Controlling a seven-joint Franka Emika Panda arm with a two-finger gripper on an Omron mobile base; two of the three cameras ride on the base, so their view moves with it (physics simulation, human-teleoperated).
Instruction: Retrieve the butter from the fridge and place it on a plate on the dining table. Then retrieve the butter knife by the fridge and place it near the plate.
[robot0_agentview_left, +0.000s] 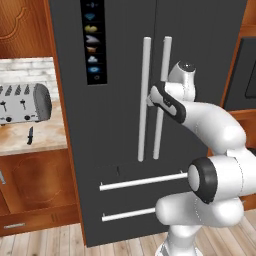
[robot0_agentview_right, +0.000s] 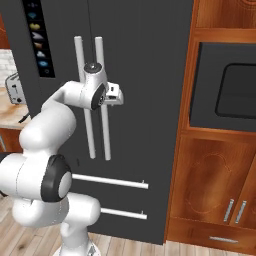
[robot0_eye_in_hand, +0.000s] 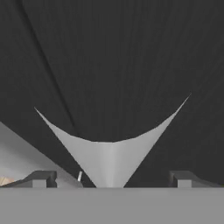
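While the fridge (robot0_agentview_left: 120, 60) doors are shut with the butter hidden inside, the open gripper (robot0_eye_in_hand: 109, 178) straddles the vertical right handle (robot0_eye_in_hand: 109, 157) at its middle.

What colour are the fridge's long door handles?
White, against the dark-grey fridge; the handles show best in the left base view.

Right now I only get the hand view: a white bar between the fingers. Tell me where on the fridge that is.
Observer: The gripper is at the two long upright door handles of the fridge, above its two drawers.
Operator: Now locate the knife.
Observer: The knife lies on the counter left of the fridge, in front of a toaster.
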